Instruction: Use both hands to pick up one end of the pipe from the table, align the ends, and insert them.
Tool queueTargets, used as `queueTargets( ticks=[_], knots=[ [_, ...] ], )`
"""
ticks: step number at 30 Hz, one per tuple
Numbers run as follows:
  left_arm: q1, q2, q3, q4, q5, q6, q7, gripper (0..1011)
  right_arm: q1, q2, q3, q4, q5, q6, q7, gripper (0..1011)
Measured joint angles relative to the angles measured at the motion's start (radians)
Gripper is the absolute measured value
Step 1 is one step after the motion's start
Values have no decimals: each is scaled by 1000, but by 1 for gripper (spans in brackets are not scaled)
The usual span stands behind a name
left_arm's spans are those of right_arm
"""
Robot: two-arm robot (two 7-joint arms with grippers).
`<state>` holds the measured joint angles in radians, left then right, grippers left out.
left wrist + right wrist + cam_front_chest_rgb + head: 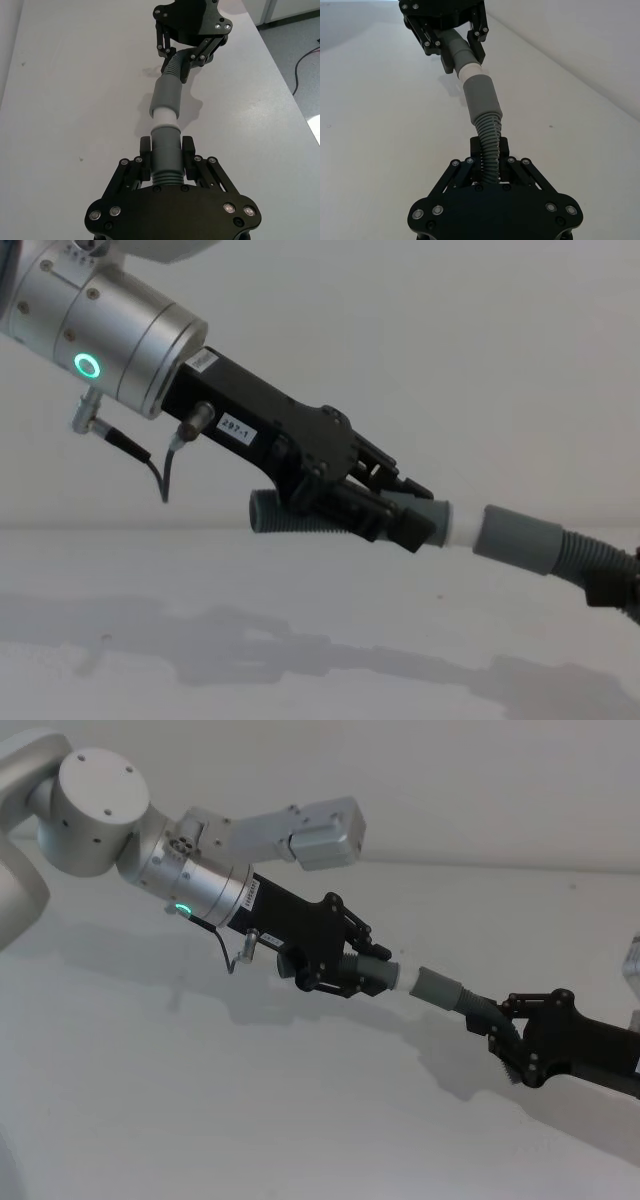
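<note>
Head view: both pipe pieces are held in the air above the table (200,1100). The left gripper (368,972) is pinched on the collar piece (375,972), whose white tip (407,977) points at the socket (438,988) of the other piece. The right gripper (500,1020) clamps that piece on its ribs. A sliver of white shows between the two ends; how deep the tip sits cannot be told.

Left wrist view: the left gripper's pads (145,160) press the smooth grey collar (165,150) from both sides. White tip (164,116) meets the socket mouth (166,97), roughly in line.

Right wrist view: the right gripper (489,152) is closed on the ribbed hose (490,145) behind the socket (481,97). The hose bends between grip and cuff.

Chest view: the collar piece's ribbed tail (290,515) sticks out behind the left gripper (405,510). Tip (462,525) and socket (515,538) slope downward together.

Judgement: light, soft parts. The ribbed length will flex under push, so the right side's grip is the weak one; a hold nearer the smooth cuff would steer better. Cuffs look stiff and smooth, likely slippery.
</note>
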<state>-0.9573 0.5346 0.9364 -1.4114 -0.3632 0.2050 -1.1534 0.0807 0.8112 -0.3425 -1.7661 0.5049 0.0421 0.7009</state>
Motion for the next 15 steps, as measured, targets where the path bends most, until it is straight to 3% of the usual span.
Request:
queueTargets(
  ticks=[15],
  knots=[
    [0, 2, 2, -3, -2, 3, 3, 358, 0, 2, -1, 0, 3, 0, 1, 181]
  ],
)
